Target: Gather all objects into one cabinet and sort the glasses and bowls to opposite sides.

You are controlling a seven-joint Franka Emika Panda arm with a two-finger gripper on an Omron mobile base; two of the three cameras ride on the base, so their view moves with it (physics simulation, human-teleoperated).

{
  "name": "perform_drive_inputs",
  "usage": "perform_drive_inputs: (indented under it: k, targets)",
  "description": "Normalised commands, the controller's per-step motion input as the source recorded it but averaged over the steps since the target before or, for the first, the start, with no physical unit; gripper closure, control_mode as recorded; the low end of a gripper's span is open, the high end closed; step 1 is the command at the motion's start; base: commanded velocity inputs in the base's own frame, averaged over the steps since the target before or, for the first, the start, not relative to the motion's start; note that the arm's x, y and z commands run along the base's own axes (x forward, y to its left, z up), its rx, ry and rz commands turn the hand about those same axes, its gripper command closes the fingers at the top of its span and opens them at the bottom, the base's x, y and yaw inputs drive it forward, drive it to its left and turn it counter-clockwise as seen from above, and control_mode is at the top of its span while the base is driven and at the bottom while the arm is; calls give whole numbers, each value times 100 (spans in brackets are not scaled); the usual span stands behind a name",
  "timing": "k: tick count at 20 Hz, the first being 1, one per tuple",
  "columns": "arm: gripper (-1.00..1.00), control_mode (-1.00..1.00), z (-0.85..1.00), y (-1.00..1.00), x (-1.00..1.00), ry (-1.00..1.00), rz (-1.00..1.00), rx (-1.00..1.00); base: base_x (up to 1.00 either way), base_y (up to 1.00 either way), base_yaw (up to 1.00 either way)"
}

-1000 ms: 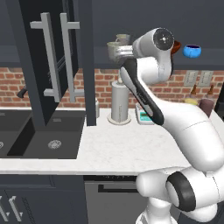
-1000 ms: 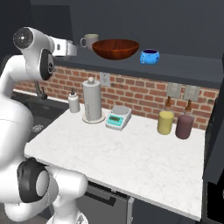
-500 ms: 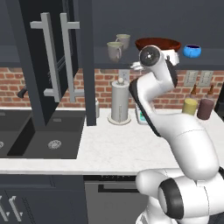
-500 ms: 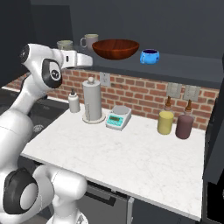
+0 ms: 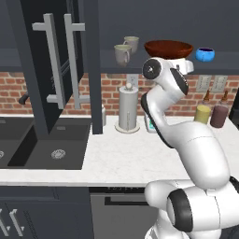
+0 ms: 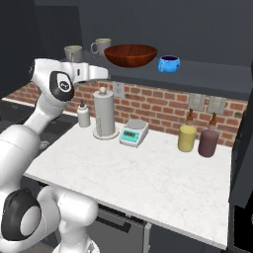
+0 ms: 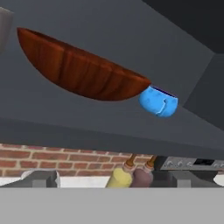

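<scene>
Inside the open dark upper cabinet point(image 6: 207, 81), two pale mugs point(image 6: 73, 53) point(image 6: 102, 46) stand at the left of the shelf. The wide reddish-brown bowl point(image 6: 130, 54) is in the middle and the small blue mug point(image 6: 168, 63) to its right. All appear again in the left base view: mugs point(image 5: 123, 54) point(image 5: 131, 44), brown bowl point(image 5: 168, 48), blue mug point(image 5: 204, 54). My gripper point(image 6: 105, 74) point(image 5: 188, 66) hangs just below the shelf's front edge, left of the brown bowl, open and empty. The hand view looks up at the brown bowl point(image 7: 83, 72) and blue mug point(image 7: 158, 101), fingertips point(image 7: 41, 178) wide apart.
On the counter stand a paper-towel holder point(image 6: 104, 113), a soap bottle point(image 6: 83, 114), a kitchen scale point(image 6: 133, 134), and a yellow point(image 6: 187, 137) and a maroon bottle point(image 6: 208, 142). The cabinet door point(image 5: 51, 60) hangs open at left above the sink point(image 5: 51, 149).
The arm has swung the hand rightward along the shelf front and slightly down, from near the mugs toward the brown bowl. The jaws stayed open.
</scene>
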Motion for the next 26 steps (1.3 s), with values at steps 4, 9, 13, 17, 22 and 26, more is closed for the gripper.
perform_drive_inputs:
  k: [4,9,13,17,22,26]
  targets:
    - [-100,-100,11,-29,0,-10,0,11,0,0,0]
    - [-100,-100,32,-67,-9,-31,-1,27,0,0,0]
    - [-100,-100,26,-47,-6,-13,-2,20,0,0,0]
    - [-100,-100,0,-6,0,0,0,-1,0,0,0]
    - [-100,-100,-5,-86,0,11,0,-8,0,0,0]
    - [-100,-100,0,-99,0,18,0,-6,0,0,0]
